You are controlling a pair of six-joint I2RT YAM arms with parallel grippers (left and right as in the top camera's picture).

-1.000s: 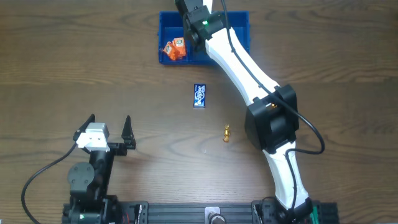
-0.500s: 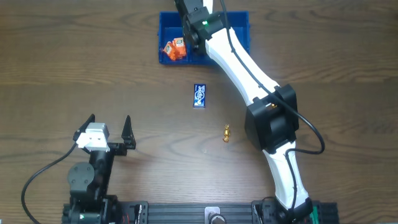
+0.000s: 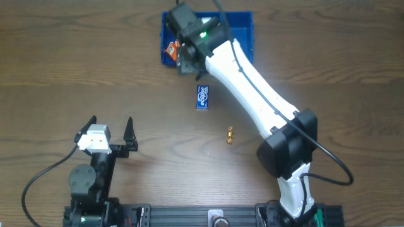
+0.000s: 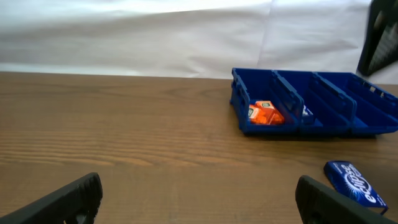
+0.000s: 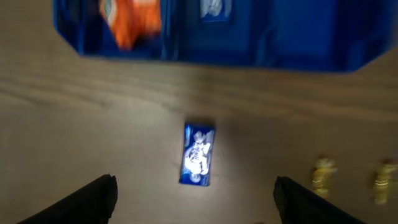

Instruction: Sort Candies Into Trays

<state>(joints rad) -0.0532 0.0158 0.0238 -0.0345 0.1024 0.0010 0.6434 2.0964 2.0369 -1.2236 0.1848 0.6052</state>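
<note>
A blue tray (image 3: 245,33) with three compartments stands at the table's far side. Orange candies (image 3: 171,50) lie in its left compartment, and a blue-wrapped candy (image 5: 216,9) lies in the middle one. Another blue candy (image 3: 202,97) lies on the table in front of the tray, and gold-wrapped candies (image 3: 230,135) lie nearer still. My right gripper (image 3: 184,62) hangs open above the tray's front edge, with the loose blue candy (image 5: 198,155) below and ahead between its spread fingers. My left gripper (image 3: 112,129) rests open and empty at the near left.
Bare wooden table (image 3: 76,69) stretches to the left of the tray and around the left gripper. The white right arm (image 3: 252,82) crosses the middle of the table diagonally. The left wrist view shows the tray (image 4: 336,121) and the loose blue candy (image 4: 351,182).
The right gripper has drawn back from over the tray's compartments to its front edge, toward the loose blue candy. The left arm has not moved.
</note>
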